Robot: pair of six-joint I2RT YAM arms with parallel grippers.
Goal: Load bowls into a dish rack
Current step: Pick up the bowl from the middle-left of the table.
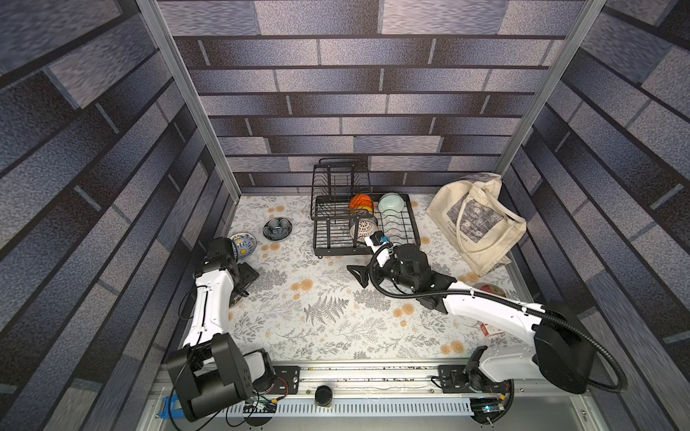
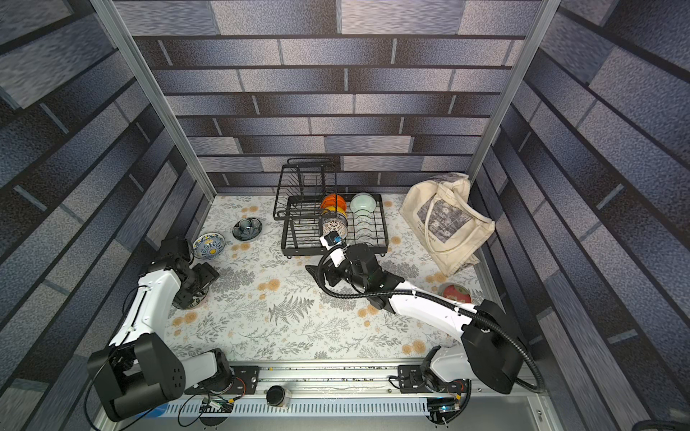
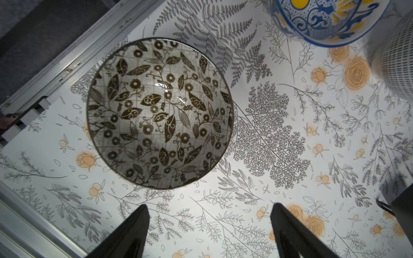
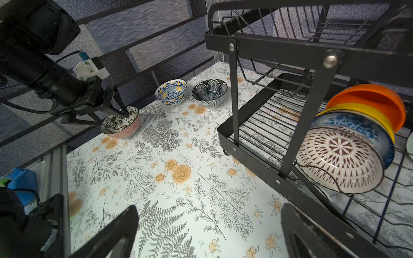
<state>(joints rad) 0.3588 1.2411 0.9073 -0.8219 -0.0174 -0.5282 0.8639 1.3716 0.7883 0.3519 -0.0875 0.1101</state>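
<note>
The dark leafy-patterned round bowl [image 3: 159, 114], centre-left on the floral desk [image 3: 290, 156], is being faced by the left tool [image 3: 210, 206], spread wide and empty; its rim is seemingly being targeted, best straddled squarely before closing.

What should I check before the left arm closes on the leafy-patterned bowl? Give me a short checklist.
1. Left fingers open: ok, wide apart in the left wrist view.
2. Leafy bowl upright on the table: ok.
3. Bowl rim between the fingers: cannot tell; the right wrist view shows one finger at the rim, while the left wrist view shows the bowl beyond the tips.
4. Blue-yellow bowl apart from the leafy bowl: ok.
5. Dish rack has free wire slots: ok.
6. Right fingers open and empty, by the rack: ok.
</note>
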